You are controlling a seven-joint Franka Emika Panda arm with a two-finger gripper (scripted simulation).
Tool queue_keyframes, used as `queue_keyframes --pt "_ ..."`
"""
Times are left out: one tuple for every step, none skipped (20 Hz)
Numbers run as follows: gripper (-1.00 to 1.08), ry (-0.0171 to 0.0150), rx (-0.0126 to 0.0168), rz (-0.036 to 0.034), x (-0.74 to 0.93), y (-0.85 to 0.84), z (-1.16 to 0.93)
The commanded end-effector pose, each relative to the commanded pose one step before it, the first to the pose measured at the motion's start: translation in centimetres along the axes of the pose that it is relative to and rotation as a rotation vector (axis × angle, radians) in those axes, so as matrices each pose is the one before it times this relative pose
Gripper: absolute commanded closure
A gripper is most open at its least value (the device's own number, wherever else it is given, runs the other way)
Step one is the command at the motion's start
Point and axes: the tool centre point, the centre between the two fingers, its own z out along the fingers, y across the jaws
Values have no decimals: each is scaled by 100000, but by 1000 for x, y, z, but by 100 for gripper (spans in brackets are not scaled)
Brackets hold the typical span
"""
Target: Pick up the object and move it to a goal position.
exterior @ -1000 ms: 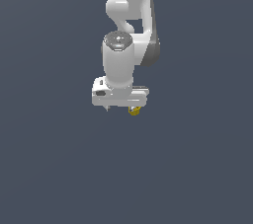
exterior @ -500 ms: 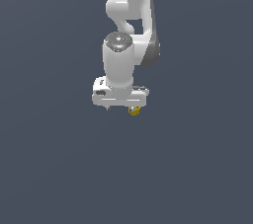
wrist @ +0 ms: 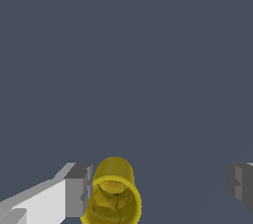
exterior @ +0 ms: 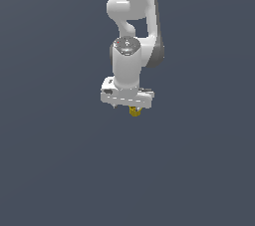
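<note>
we hang gripper (wrist: 160, 188) over object (wrist: 113, 194), jaws wide, nothing held. object sits between fingers (wrist: 79, 189), just beside one, well apart from other. step: grasp. next we judge: centre on object, close, then lift toward goal.

In the exterior view the white hand covers only the top of the object (exterior: 134, 111), leaving most of its small yellow body in view. The wrist view's edge cuts off part of the object's open rim and both fingers (wrist: 79, 190) (contact between them cannot be told).
</note>
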Motion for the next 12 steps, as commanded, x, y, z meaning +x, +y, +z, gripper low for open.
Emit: queue_keyframes --pt "-92 -400 274 4746 -969 -653 685" --pt "-92 -178 107 2163 -453 -252 303" --pt "-92 -186 100 2245 -479 -243 311" --pt "-92 -187 90 2252 -489 -224 309" --pt "-92 -187 79 2242 -494 -203 304" --pt "-92 -179 65 2146 -479 -175 288" --pt "-92 -169 53 2034 -459 -149 270" --pt "-92 -159 42 1920 -437 -125 253" --pt "-92 -149 32 1807 -414 -104 236" --pt "-92 -139 24 1693 -390 -85 219" --pt "-92 -128 17 1578 -366 -69 202" --pt "-92 -118 11 1463 -340 -55 186"
